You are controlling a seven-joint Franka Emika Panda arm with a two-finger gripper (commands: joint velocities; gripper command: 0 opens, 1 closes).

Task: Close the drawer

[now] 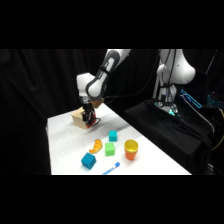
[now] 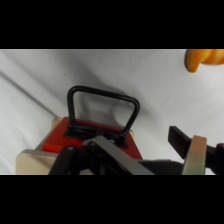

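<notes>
A: Where is the drawer (image 2: 90, 137) at this moment?

B: At the far end of the white worktop (image 1: 65, 150), set in a light wooden box (image 1: 77, 117). The wrist view looks straight onto its red-orange front, with the dark loop handle (image 2: 102, 107) standing up from a black mount.

A: And the hand (image 1: 90, 118)?

B: It hangs right at the box, low against the front face in the side view. From the wrist, its black linkage fills the lower middle, close over the red panel.

A: Spread or pinched?

B: One finger (image 2: 195, 155) shows pale at the lower right, well clear of the handle. The other I cannot make out, but the hand stands wide open; I cannot tell whether it touches the panel.

A: What else sits on the worktop?

B: Nearer the camera, apart from the box: a small teal cube (image 1: 113, 135), a green block (image 1: 110, 149), an orange piece (image 1: 95, 146) just beside it, a larger blue cube (image 1: 88, 160), a yellow and orange cup (image 1: 131, 149) standing upright, and a blue stick-like thing (image 1: 111, 169) at the front edge.
</notes>
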